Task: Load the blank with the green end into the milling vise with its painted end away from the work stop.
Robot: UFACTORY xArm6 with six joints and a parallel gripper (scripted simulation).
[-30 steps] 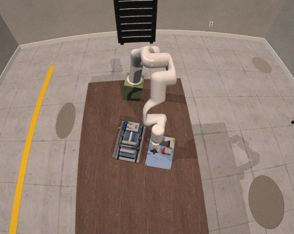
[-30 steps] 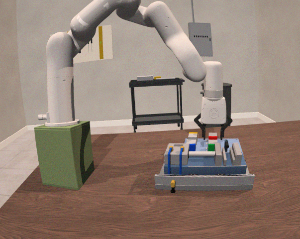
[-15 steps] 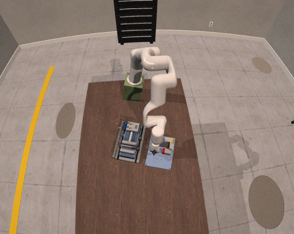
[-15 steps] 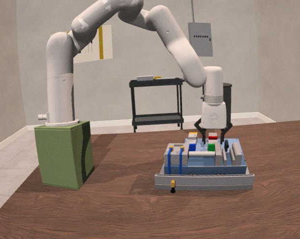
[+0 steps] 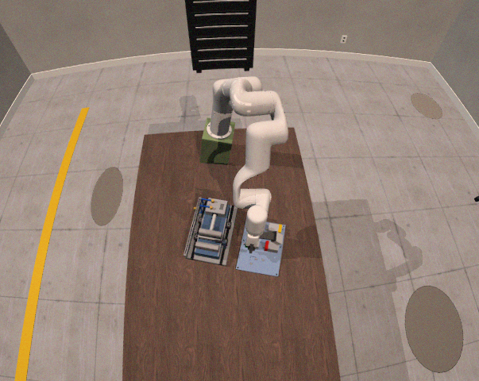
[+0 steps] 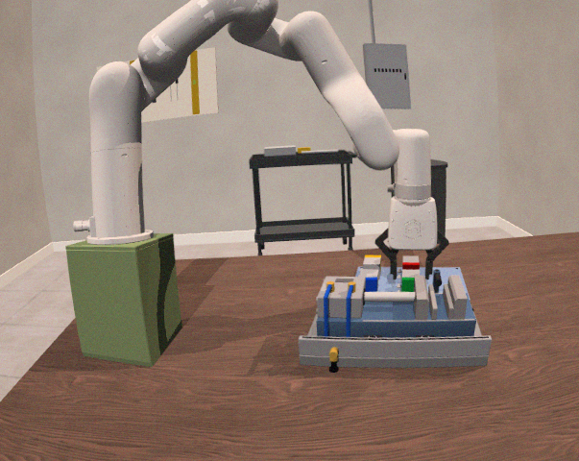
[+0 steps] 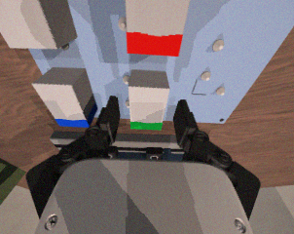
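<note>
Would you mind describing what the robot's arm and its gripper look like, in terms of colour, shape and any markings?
The arm is glossy white, built of rounded tubular links with bulbous joints, and rises from a round flange on a green pedestal. No loose cables show. The gripper has a boxy white-grey housing with a faint hexagonal emblem, black linkages and two black fingers; the wrist view shows two screws on the housing.
</note>
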